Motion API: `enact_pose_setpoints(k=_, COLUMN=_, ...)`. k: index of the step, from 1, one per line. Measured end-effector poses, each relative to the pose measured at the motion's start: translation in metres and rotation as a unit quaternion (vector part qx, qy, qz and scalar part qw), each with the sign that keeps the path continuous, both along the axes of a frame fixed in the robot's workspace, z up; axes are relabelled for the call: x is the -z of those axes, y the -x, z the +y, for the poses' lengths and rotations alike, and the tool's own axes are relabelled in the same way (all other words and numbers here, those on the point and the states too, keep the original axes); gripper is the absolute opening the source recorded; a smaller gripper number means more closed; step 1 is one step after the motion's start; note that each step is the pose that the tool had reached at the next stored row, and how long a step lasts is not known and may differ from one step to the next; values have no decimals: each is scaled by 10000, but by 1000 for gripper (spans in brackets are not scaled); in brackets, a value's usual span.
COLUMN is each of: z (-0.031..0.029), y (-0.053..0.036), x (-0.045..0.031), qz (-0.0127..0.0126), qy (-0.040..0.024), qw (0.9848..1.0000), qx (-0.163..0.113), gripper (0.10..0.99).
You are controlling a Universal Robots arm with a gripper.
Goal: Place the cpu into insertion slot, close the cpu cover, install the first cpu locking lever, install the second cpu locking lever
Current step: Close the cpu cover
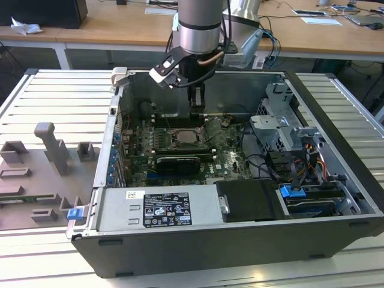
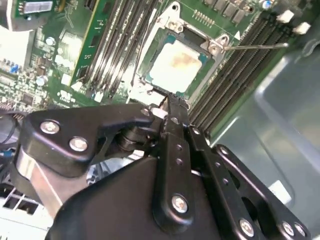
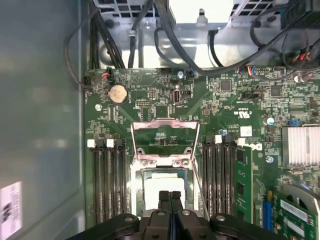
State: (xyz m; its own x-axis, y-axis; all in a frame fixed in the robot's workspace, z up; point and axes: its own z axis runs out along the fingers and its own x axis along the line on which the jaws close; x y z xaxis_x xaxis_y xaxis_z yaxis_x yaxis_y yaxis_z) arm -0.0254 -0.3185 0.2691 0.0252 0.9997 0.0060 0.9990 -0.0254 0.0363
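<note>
The cpu (image 2: pixel 177 65), a pale silver square, lies flat in the insertion slot (image 2: pixel 150 80) on the green motherboard (image 3: pixel 150 100); the first wrist view has the cpu (image 3: pixel 162 182) just beyond my fingertips. The cpu cover (image 3: pixel 165 135) is swung open and stands up behind the slot, with the board visible through its opening. A thin wire lever (image 2: pixel 255 46) sticks out sideways from the socket. My gripper (image 2: pixel 167 102) is shut with nothing in it, its tips just above the slot's near edge. In the exterior view the gripper (image 1: pixel 196 107) hangs over the socket (image 1: pixel 183 137).
Long memory slots (image 3: pixel 107 185) flank the socket on both sides. A black card (image 1: pixel 177 162) lies in front of the socket in the exterior view. Cables (image 3: pixel 165 40) and the case wall (image 3: pixel 40 125) are close by, and a drive cage (image 1: pixel 282 126) stands at the exterior view's right.
</note>
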Motion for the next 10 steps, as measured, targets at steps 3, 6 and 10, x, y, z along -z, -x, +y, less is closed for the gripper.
enact_pose_setpoints(k=3, z=-15, y=-5, x=2, qz=0, qy=-5, qw=10000, qx=1, gripper=106)
enact_pose_setpoints(k=6, z=-48, y=-68, x=14, qz=2, qy=-50, qw=10000, qx=6, gripper=106)
enact_pose_setpoints(k=10, z=-49, y=-203, x=24, qz=7, qy=-56, qw=10000, qx=-79, gripper=106)
